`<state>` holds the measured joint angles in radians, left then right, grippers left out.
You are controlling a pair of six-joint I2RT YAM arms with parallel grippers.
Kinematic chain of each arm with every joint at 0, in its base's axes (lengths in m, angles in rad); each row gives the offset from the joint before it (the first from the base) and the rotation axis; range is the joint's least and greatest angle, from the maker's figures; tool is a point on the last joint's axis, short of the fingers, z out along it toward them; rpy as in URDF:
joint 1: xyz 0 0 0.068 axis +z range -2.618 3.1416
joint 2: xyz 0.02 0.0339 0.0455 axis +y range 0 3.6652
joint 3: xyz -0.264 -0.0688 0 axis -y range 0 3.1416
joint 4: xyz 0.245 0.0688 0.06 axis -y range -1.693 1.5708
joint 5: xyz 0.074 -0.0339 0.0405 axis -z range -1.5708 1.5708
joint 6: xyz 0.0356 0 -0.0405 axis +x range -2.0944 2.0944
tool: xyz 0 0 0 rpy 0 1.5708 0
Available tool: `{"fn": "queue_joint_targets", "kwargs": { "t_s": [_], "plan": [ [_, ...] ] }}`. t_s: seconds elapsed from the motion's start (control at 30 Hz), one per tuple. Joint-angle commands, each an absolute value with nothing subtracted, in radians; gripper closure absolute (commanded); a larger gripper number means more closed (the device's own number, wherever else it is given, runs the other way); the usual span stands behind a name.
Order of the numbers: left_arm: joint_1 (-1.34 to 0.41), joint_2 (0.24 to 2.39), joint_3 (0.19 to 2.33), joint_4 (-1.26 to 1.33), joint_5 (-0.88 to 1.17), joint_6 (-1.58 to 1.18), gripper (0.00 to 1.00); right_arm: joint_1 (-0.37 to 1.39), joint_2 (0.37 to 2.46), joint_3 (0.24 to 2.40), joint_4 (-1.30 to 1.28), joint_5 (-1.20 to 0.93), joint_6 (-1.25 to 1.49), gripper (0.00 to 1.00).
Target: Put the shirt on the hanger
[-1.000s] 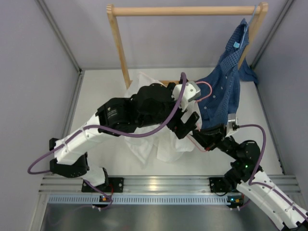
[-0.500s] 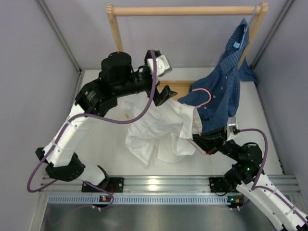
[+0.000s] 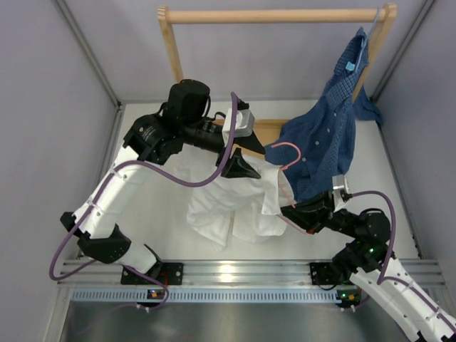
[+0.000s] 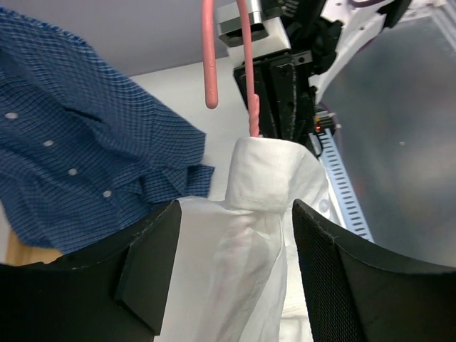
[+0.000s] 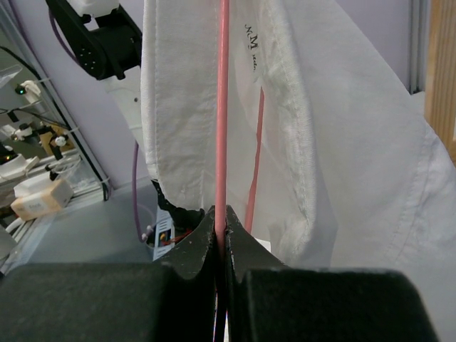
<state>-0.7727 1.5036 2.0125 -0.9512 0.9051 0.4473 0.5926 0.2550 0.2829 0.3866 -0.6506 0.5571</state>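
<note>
The white shirt (image 3: 239,203) hangs draped over the pink hanger (image 3: 288,152), whose hook rises beside the collar. In the left wrist view the hook (image 4: 209,64) stands above the collar (image 4: 274,178). My left gripper (image 3: 242,168) is open; its jaws (image 4: 235,214) stand wide on either side of the shirt fabric below the collar, without pinching it. My right gripper (image 3: 293,212) is shut on the hanger's thin pink wire (image 5: 222,107), holding it upright, with the shirt (image 5: 335,157) draped over it. The right gripper (image 5: 221,215) pinches the wire between its fingertips.
A dark blue checked shirt (image 3: 333,125) hangs on a pale blue hanger from the right end of the wooden rack (image 3: 174,64), close behind the pink hook; it also shows in the left wrist view (image 4: 71,142). Grey walls close in left and right.
My left arm swung up and back off the shirt, then brought its open gripper forward over the shirt below the collar. The hanger and shirt shifted slightly left in my right gripper.
</note>
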Motion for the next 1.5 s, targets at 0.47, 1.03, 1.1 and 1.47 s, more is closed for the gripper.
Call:
{"fn": "queue_joint_targets", "kwargs": {
  "t_s": [0.47,1.03,1.1,1.47],
  "plan": [
    [-0.77,1.531,1.939,-0.965,1.241,0.413,0.54,0.586,0.353,0.452,0.439,-0.796,0.506,1.0],
    [-0.769,1.511,1.913,-0.966,1.237,0.431,1.0,0.588,0.407,0.492,0.395,-0.776,0.434,0.9],
    [-0.767,1.494,1.914,-0.953,1.142,0.414,1.0,0.588,0.362,0.512,0.214,-0.665,0.372,0.51],
    [-0.767,1.281,1.666,-0.618,0.495,0.066,1.0,0.586,0.039,0.462,-0.338,-0.383,0.621,0.26]
  ]
}}
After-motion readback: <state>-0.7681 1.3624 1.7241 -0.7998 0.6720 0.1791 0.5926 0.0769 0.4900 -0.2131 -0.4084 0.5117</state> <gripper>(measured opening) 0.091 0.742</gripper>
